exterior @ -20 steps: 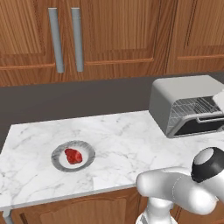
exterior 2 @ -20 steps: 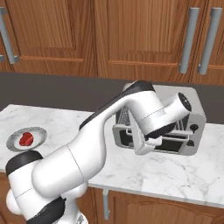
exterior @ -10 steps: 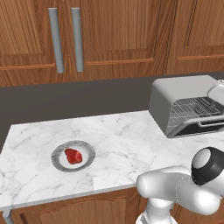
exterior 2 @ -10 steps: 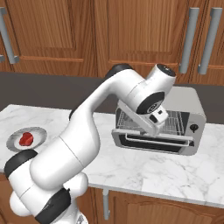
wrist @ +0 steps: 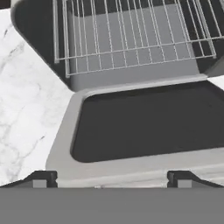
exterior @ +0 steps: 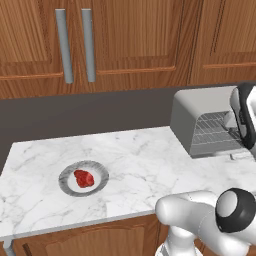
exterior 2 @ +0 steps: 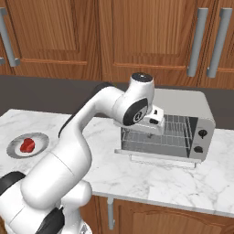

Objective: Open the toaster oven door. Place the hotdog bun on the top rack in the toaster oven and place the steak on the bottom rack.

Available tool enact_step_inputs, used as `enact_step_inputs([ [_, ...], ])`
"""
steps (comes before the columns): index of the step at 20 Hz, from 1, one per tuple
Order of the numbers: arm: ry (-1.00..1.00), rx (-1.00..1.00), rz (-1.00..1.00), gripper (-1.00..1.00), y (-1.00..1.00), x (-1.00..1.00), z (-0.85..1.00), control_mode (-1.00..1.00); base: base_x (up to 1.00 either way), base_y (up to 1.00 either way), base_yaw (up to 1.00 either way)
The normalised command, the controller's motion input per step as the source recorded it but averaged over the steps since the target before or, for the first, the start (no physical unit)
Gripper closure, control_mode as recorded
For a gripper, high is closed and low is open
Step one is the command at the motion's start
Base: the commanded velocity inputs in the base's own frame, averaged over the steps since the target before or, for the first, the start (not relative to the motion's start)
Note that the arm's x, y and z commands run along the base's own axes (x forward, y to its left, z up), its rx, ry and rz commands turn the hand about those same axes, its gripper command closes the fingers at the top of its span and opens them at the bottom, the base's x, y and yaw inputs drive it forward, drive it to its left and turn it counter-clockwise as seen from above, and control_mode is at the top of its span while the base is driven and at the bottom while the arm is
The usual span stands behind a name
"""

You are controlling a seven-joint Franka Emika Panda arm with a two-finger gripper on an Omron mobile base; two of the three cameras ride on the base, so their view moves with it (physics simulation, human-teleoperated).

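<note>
Your hand (wrist: pixel 112 179) is apart, right out in front of the toaster oven (exterior 2: pixel 187 103)! The oven door (wrist: pixel 144 124) lies folded down, wire racks (exterior 2: pixel 176 130) showing inside. And there's what looks like the steak (exterior: pixel 84 178), on a plate (exterior: pixel 67 185) on the bench (exterior: pixel 135 155).

Grey-rimmed round plate (exterior: pixel 65 181), white marble counter (exterior: pixel 135 160), brown wooden cabinets (exterior: pixel 135 40), grey handles (exterior: pixel 89 45)
</note>
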Motion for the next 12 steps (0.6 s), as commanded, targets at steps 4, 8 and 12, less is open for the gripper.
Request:
enact_step_inputs([
  [4, 0.03, -0.25, 0.37, -1.00, -0.05, 0.01, -0.48, -1.00, 0.00, 0.00, 0.00],
  [8, 0.02, -0.11, 0.31, -1.00, -0.13, -0.19, -0.54, -1.00, 0.00, 0.00, 0.00],
  [12, -0.16, 0.00, 0.17, -1.00, -0.13, -0.03, -0.14, -1.00, 0.00, 0.00, 0.00],
])
